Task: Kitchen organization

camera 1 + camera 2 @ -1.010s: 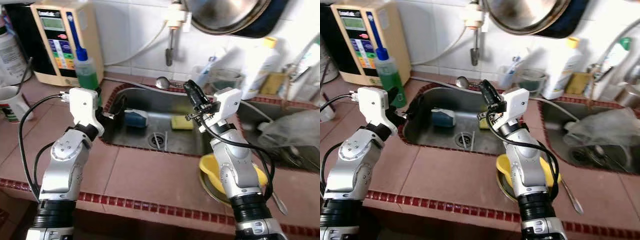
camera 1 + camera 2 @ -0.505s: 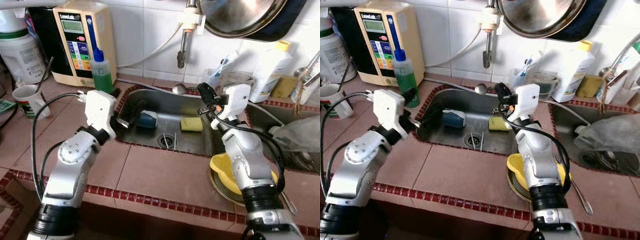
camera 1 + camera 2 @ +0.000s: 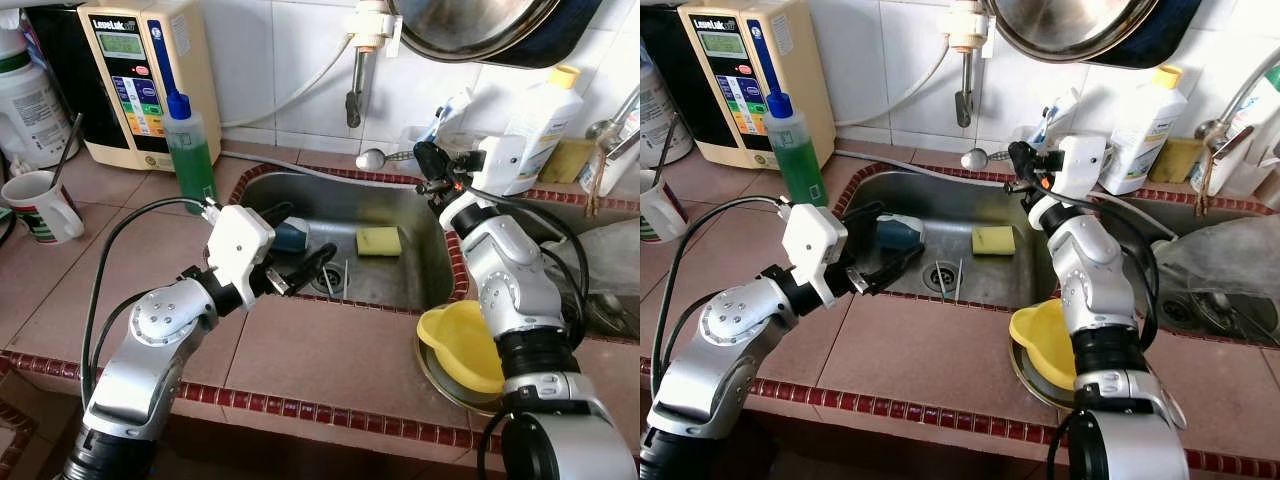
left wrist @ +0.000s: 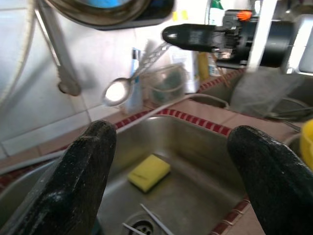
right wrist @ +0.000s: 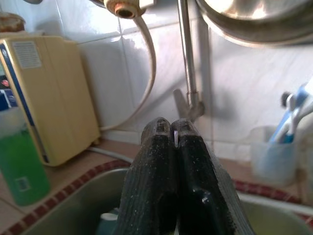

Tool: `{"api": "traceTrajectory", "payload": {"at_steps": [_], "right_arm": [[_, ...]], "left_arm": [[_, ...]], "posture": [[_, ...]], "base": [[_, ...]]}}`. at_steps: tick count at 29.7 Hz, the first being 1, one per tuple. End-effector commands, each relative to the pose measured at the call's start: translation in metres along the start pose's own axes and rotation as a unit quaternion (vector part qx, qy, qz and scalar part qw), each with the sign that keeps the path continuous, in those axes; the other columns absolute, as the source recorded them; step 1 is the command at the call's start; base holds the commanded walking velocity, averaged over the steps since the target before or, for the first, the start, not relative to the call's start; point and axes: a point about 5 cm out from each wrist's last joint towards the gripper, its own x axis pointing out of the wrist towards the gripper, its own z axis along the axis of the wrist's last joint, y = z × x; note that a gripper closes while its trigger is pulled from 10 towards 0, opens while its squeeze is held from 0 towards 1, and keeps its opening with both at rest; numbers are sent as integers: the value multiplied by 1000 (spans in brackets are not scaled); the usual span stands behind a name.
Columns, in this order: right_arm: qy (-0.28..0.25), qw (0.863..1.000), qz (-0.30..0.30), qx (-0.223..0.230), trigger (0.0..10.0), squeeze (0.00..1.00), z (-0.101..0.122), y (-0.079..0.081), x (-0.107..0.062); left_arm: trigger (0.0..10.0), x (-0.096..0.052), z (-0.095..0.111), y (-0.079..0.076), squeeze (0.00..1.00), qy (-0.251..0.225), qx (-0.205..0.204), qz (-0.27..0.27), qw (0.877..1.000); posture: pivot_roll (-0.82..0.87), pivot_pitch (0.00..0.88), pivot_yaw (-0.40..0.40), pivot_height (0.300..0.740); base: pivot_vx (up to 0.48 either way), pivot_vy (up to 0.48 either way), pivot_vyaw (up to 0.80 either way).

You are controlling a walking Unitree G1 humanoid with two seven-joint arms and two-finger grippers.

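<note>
My right gripper (image 3: 432, 160) is shut on the handle of a metal spoon (image 3: 372, 158), holding it level over the sink's back rim by the wall. In the right wrist view its fingers (image 5: 161, 176) are pressed together on a thin metal edge. My left gripper (image 3: 298, 243) is open over the front left of the steel sink (image 3: 420, 280), with nothing between its fingers (image 4: 83, 171). In the basin lie a yellow sponge (image 3: 378, 240), a blue object (image 3: 292, 236) and thin utensils by the drain (image 3: 335, 275).
A yellow bowl (image 3: 462, 345) sits on a plate on the counter by my right arm. A green soap bottle (image 3: 190, 150), a beige appliance (image 3: 130, 80) and a cup (image 3: 40, 205) stand at the left. The tap (image 3: 358, 70) and a hanging pan (image 3: 470, 25) are overhead.
The camera has shifted. My left gripper has moved from the sink's left rim out over the basin. My right gripper has carried the spoon to the right.
</note>
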Motion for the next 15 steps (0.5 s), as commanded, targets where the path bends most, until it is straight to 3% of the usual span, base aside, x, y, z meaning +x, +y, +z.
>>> {"api": "traceTrajectory", "payload": {"at_steps": [1,10,15], "right_arm": [[0,999,6,32,10000,0,1,3,6],[39,995,16,94,10000,0,-16,14,11],[61,987,-2,152,10000,0,-30,18,11]], "left_arm": [[10000,3,7,-8,0,-7,-2,-28,1000],[10000,5,15,-14,0,-13,1,-56,998],[10000,7,21,-16,0,-21,2,-64,998]], "posture": [[-74,80,-5,740],[-63,101,-6,740],[-61,100,-9,740]], "base": [[0,0,0],[0,0,0],[0,0,0]]}}
